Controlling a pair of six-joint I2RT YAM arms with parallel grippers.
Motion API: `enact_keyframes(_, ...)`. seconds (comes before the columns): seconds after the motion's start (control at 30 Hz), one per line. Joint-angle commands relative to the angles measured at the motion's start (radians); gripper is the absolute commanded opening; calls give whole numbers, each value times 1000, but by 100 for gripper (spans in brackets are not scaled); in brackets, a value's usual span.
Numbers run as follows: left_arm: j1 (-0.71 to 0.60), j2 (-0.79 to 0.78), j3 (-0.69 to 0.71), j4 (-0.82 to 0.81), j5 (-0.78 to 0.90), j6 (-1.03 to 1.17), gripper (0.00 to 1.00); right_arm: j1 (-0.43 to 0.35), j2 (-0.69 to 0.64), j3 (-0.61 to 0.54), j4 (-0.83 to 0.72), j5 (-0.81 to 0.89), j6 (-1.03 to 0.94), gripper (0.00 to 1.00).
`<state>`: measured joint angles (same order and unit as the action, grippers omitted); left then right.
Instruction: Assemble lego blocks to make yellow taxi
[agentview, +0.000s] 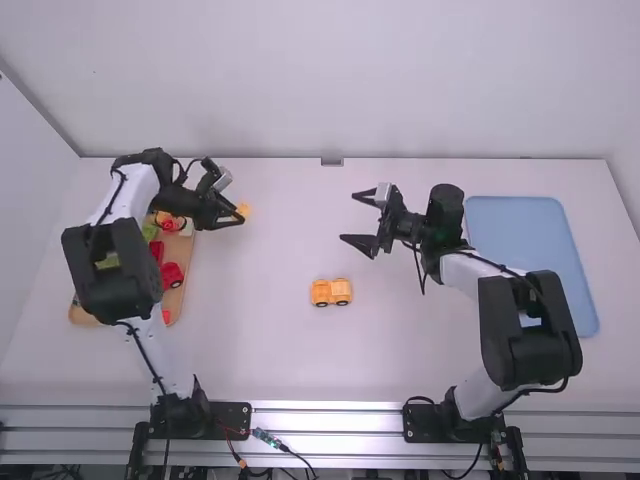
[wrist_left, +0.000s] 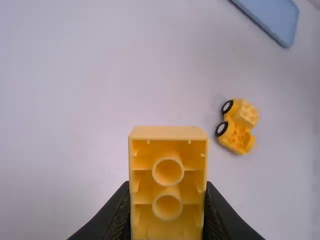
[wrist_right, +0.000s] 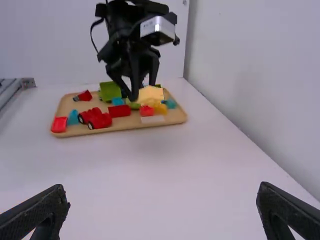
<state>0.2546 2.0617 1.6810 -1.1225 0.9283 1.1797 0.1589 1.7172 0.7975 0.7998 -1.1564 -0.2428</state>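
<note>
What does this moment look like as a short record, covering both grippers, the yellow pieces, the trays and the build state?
left gripper: shut on a yellow block, near the wooden tray
held block: yellow, hollow underside towards the left wrist camera
right gripper: open, between its fingers nothing
yellow wheeled piece: upright on the table, between the two arms
wooden tray: at left, holding red, green, blue and yellow pieces
blue tray: at right
build state: held block not yet on wheeled piece
</note>
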Motion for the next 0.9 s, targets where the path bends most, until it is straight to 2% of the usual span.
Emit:
enact_keyframes(0.0,-43,-89,-58,81,-38,-71,2,16,-16,20,3,-26,56,99)
enact_keyframes(0.1,-102,-127,-118,245,-182,-285,2,30,-16,21,-1,-26,56,99)
enact_keyframes(0.2,-178,-170,-187,329,-272,-364,2,48,-16,20,-4,-25,56,99)
enact_keyframes(0.47,-324,-285,-359,473,-32,-390,2,92,-16,21,10,-25,56,99)
enact_keyframes(0.63,-372,-342,-489,674,22,-499,2,93,-15,21,35,-4,175,99)
enact_keyframes(0.87,-418,-477,-706,987,54,-669,2,58,-15,21,54,-108,328,99)
